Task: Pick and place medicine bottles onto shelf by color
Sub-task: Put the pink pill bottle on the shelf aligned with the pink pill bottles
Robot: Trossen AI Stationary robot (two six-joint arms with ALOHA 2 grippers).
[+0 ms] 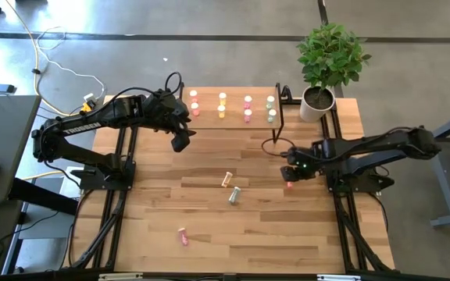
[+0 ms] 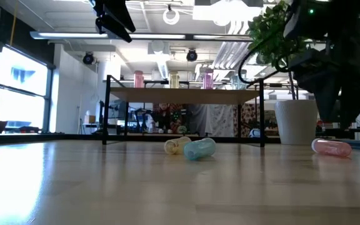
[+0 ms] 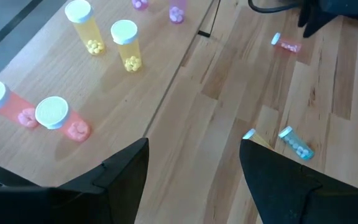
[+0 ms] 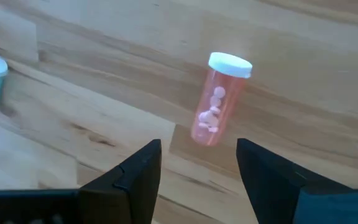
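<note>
The shelf [image 1: 233, 123] stands at the table's far middle and carries upright bottles in pairs: red-orange [image 1: 194, 103], yellow [image 1: 222, 104], pink [image 1: 248, 108], pale green [image 1: 271, 109]. My left gripper [image 1: 182, 142] hangs open, high above the table beside the shelf's left front corner. My right gripper [image 4: 197, 174] points down, open, just above a red-orange bottle [image 4: 216, 106] that lies on its side on the table; the fingers do not touch it. A yellow bottle [image 1: 226, 179], a green one [image 1: 233, 195] and a pink one [image 1: 183, 236] also lie on the table.
A potted plant [image 1: 317, 101] in a white pot stands at the far right, beside the shelf's right end. Black frame rails [image 1: 119, 195] run along both sides of the table. Bare wood lies between the loose bottles and the near edge.
</note>
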